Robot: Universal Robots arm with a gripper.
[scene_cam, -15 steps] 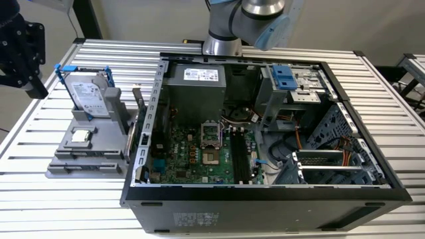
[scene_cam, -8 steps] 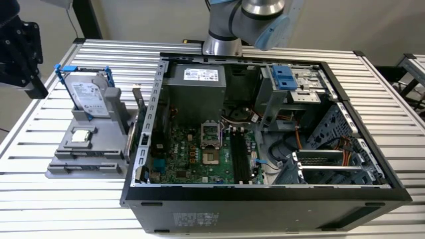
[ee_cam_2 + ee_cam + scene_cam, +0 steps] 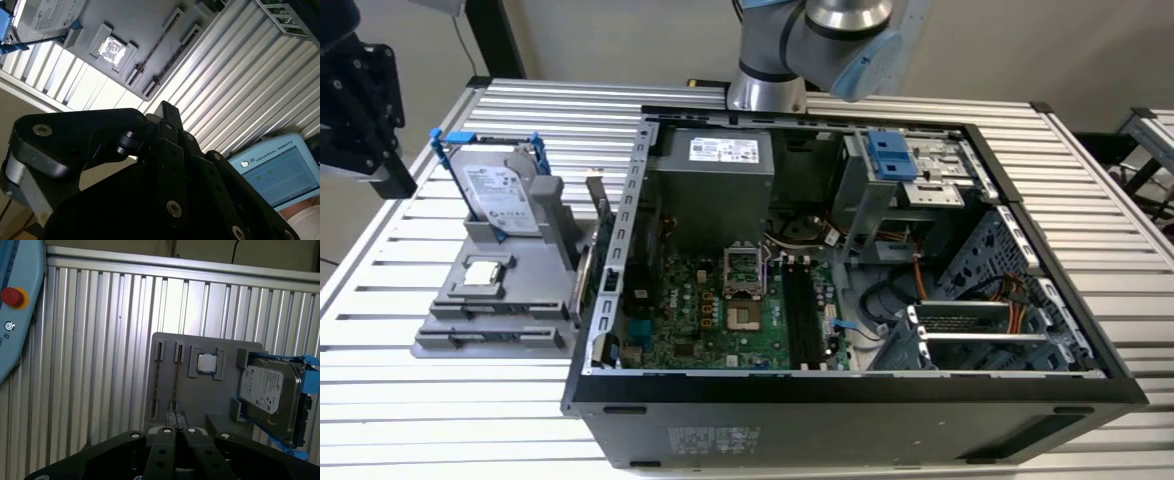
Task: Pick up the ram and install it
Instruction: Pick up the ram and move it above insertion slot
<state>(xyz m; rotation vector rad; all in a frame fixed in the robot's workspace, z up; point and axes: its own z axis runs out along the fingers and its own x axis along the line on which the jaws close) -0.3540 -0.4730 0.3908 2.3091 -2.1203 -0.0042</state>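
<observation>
First wrist view: ram [image 3: 176, 385] in holder [image 3: 210, 405].

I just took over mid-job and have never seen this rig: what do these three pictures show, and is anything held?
The machine is one robot arm, seen from outside in the exterior view, behind an open computer case on a slatted metal table. The two wrist views come from cameras riding on the arm; the black shape in front is its gripper. Both show a grey parts holder beside the case. It carries a silver hard drive with blue rails, a small square processor chip, and thin strips edge-on in two long slots, likely the ram. The gripper is aimed at the holder; it holds nothing.
</observation>
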